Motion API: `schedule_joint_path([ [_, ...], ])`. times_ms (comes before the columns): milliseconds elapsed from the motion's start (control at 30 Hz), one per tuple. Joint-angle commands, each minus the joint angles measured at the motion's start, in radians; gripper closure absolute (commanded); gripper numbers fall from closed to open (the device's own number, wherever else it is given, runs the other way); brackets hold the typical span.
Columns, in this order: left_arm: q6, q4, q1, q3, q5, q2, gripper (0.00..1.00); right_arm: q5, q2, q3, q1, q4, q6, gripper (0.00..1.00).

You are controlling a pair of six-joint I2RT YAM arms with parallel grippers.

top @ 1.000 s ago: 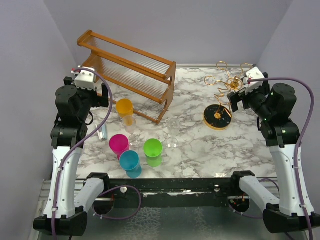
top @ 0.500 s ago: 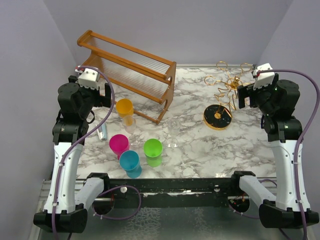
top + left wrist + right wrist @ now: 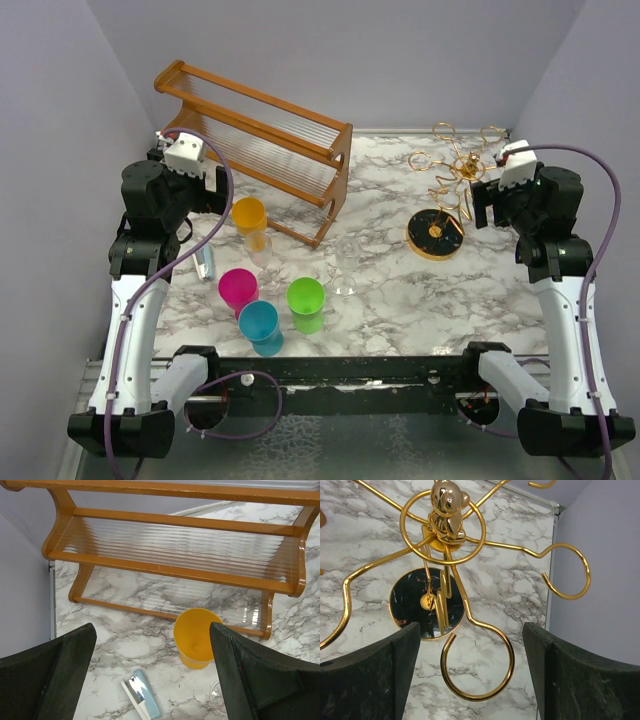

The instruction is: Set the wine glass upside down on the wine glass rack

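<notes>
One wine glass [image 3: 346, 262] stands upright, stem vertical, mouth up.

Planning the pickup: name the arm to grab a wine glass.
Left, likely: its open jaws hang by the orange cup beside a wine glass; the right jaws are over the gold rack.

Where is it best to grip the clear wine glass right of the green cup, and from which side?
Probably the stem of the wine glass, from the right: it stands upright, and the green cup is near on its left.
</notes>
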Motion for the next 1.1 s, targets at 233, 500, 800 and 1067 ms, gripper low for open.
schedule_joint_path([
  [233,-0.008,-0.003,0.006,0.017,0.053,0.0,0.01,-0.034,0.029,-0.018,-0.01,0.002,-0.018,0.39],
  [500,-0.002,0.001,0.005,0.01,0.08,0.017,0.01,-0.191,0.079,0.028,-0.01,-0.02,-0.027,0.69],
  [800,0.0,0.015,0.005,-0.01,0.142,0.048,0.01,-0.322,0.083,0.036,-0.01,-0.016,-0.002,0.77],
  [1067,0.014,0.004,0.005,-0.013,0.184,0.059,0.01,-0.313,0.056,0.035,-0.01,-0.054,-0.028,0.75],
])
